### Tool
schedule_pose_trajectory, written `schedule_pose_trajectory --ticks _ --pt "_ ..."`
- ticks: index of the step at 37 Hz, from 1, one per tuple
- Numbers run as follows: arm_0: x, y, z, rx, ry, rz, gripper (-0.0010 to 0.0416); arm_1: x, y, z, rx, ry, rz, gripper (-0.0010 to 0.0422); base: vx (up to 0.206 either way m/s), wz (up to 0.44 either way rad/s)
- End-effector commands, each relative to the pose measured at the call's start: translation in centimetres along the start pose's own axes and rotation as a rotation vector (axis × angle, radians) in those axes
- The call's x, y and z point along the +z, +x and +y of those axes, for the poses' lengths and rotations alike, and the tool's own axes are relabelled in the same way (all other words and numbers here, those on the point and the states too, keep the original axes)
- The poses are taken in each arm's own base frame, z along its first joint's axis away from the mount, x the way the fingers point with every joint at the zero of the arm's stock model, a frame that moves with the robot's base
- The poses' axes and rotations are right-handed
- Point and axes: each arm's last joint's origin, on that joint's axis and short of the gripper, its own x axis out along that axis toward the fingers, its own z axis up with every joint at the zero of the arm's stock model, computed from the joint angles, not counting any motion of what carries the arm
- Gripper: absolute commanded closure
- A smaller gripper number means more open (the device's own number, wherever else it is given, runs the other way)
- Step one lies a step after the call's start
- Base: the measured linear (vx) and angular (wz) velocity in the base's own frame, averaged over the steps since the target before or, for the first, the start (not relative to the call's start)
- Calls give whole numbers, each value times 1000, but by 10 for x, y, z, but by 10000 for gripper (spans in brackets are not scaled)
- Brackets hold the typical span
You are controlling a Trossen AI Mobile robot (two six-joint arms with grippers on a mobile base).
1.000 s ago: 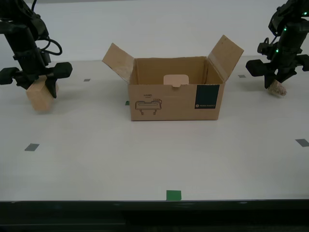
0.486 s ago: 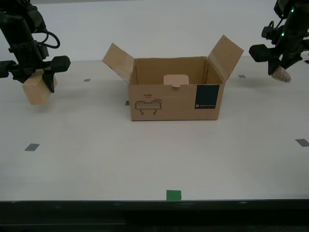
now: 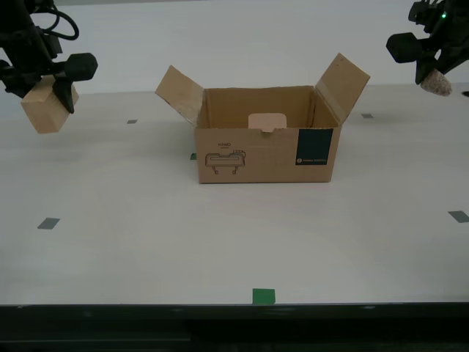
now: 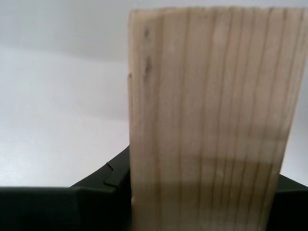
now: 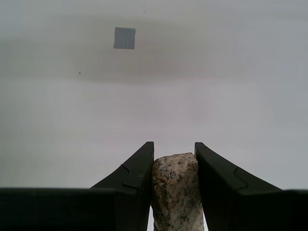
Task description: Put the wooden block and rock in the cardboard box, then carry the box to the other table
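The cardboard box [image 3: 265, 144] stands open in the middle of the pale table, side flaps spread, teal label on its front. My second gripper [image 3: 45, 82] hangs in the air at the exterior view's left, shut on the wooden block [image 3: 42, 106], whose grain fills the second wrist view [image 4: 211, 120]. At the exterior view's right my first gripper [image 3: 435, 73] is lifted above the table, shut on the rock [image 3: 438, 83]; the first wrist view shows the speckled rock [image 5: 174, 190] pinched between both fingers. The other table is out of view.
Grey square marks [image 3: 48, 223] dot the smooth table, one also in the first wrist view [image 5: 124, 38]. A green tape mark [image 3: 263, 295] sits at the table's front edge. A pale card piece [image 3: 267, 121] lies inside the box.
Both arms have risen: the wooden block came up off the table and moved toward the exterior view's left, and the rock was lifted higher at the exterior view's right.
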Motion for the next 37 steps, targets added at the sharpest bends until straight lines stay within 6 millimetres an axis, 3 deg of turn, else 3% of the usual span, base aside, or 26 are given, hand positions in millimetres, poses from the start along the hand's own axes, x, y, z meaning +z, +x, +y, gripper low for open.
schedule_pose_trajectory --ticks 1,24,37 --pt "1 -9 1 3 4 -9 407 -1 -10 0 -3 14 -9 413 0 0" --pt "5 -75 4 -8 2 -135 407 -9 -65 -1 -11 47 -118 413 0 0" --pt "3 -110 7 -10 0 -206 407 -13 -83 -6 -68 62 -156 413 0 0"
